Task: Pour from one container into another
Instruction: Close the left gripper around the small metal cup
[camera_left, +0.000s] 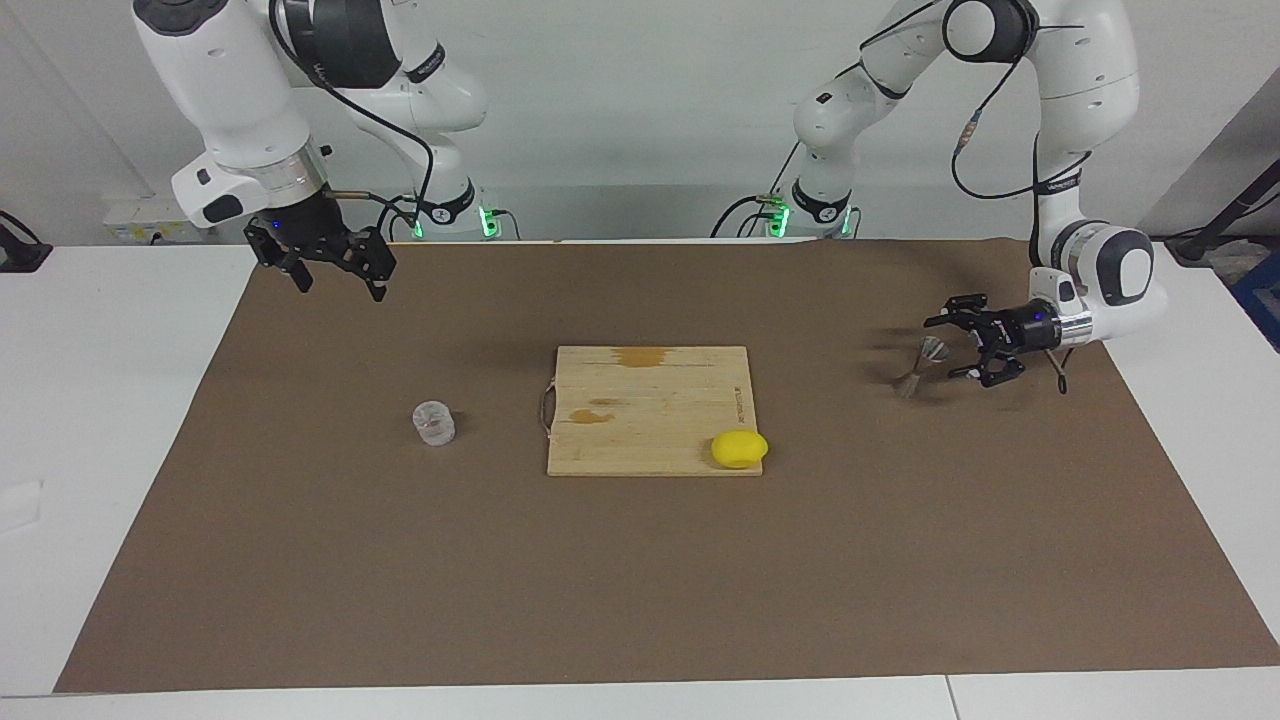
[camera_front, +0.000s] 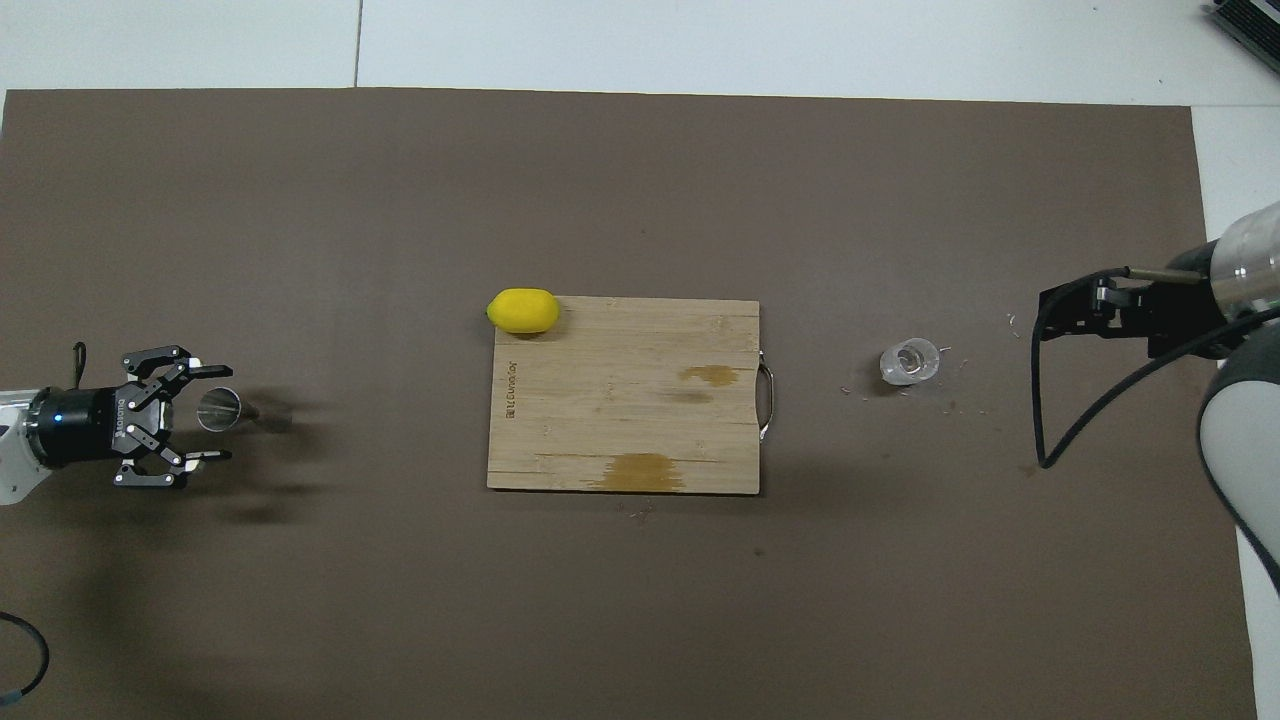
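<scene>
1. Left gripper (camera_left: 962, 348) (camera_front: 205, 413): low over mat, wrist horizontal, fingers spread wide either side of jigger (camera_left: 920, 366) (camera_front: 222, 409); no contact evident.
2. Jigger: on brown mat (camera_left: 640, 580) toward left arm's end, upright.
3. Right gripper (camera_left: 335, 270) (camera_front: 1075, 310): raised, pointing down, fingers apart, holding nothing.
4. Glass cup (camera_left: 434, 422) (camera_front: 910, 361): upright on mat, betw. cutting board (camera_left: 650, 400) (camera_front: 625, 400) & right arm's end.
5. Lemon (camera_left: 739, 448) (camera_front: 522, 310): at board corner.

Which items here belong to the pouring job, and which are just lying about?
Job: glass cup, toward the right arm's end; metal jigger, between the open fingers of the left hand.
Lying about: cutting board; lemon on its corner.
</scene>
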